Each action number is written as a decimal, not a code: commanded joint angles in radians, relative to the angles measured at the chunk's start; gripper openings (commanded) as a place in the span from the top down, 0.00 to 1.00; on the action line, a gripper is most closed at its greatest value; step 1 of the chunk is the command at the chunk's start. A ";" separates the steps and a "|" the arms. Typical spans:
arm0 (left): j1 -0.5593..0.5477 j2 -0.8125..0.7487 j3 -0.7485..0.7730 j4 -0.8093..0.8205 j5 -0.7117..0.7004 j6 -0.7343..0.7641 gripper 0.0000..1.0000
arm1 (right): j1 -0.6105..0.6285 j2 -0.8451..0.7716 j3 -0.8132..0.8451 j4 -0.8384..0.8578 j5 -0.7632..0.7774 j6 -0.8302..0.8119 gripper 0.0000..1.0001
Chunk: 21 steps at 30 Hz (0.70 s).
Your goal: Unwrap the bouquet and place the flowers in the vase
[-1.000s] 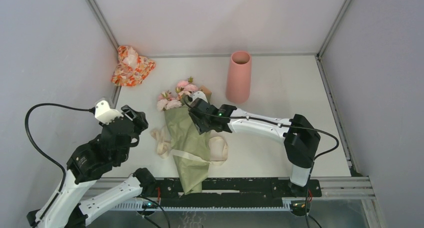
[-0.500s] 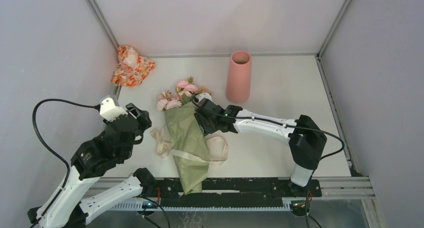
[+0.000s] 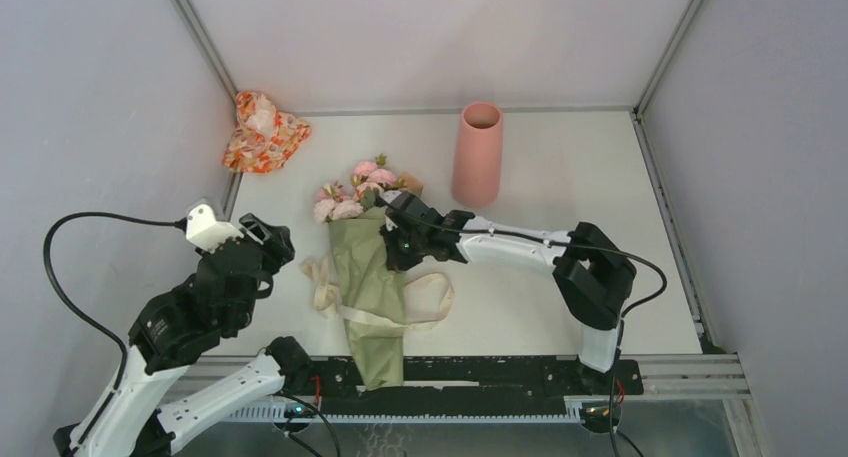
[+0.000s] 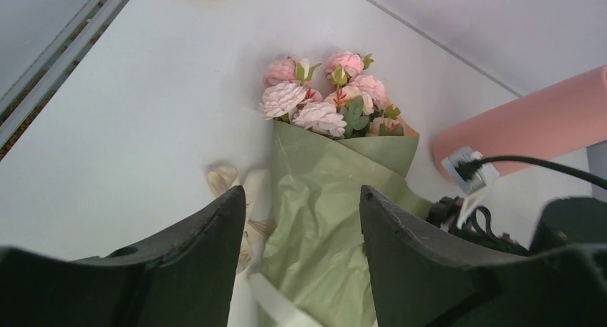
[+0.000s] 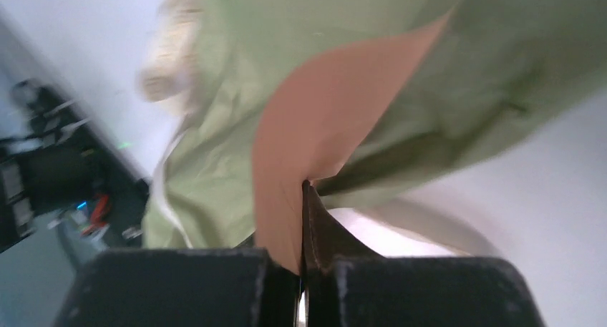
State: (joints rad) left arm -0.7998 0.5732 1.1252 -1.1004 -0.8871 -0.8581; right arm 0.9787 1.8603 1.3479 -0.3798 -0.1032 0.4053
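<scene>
Because the wrap has to come off before anything goes in the vase, I have my right gripper [image 5: 302,198] pinched shut on the tan-orange flap [image 5: 322,127] at the right edge of the bouquet [image 3: 368,277], where the olive-green paper folds over it. My left gripper [image 4: 302,212] hangs above the cone's left side, fingers apart and holding nothing (ready, I judge, to pin the opposite edge). The bouquet lies flat on the table [image 3: 560,197], narrow end toward my bases and the flowers [image 3: 350,189] at the far end. A cream ribbon [image 3: 322,277] loops out on both sides and a band of it crosses the cone low down, so the paper may not open freely. Bare table to the right gives room to draw the flap out. The salmon-pink vase [image 3: 477,155] stands upright near the blooms but apart from them, and my forearm should stay clear of it. The floral-patterned bundle [image 3: 262,130] sits well apart in the far left corner.
</scene>
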 commanded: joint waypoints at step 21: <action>0.005 -0.074 0.028 -0.083 -0.085 -0.062 0.35 | 0.105 0.160 0.323 0.174 -0.383 0.023 0.39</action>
State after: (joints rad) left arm -0.7998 0.5030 1.1393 -1.1767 -0.9234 -0.8959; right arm 1.1130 2.2211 1.7584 -0.2790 -0.4908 0.4194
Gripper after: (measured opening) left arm 0.647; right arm 0.585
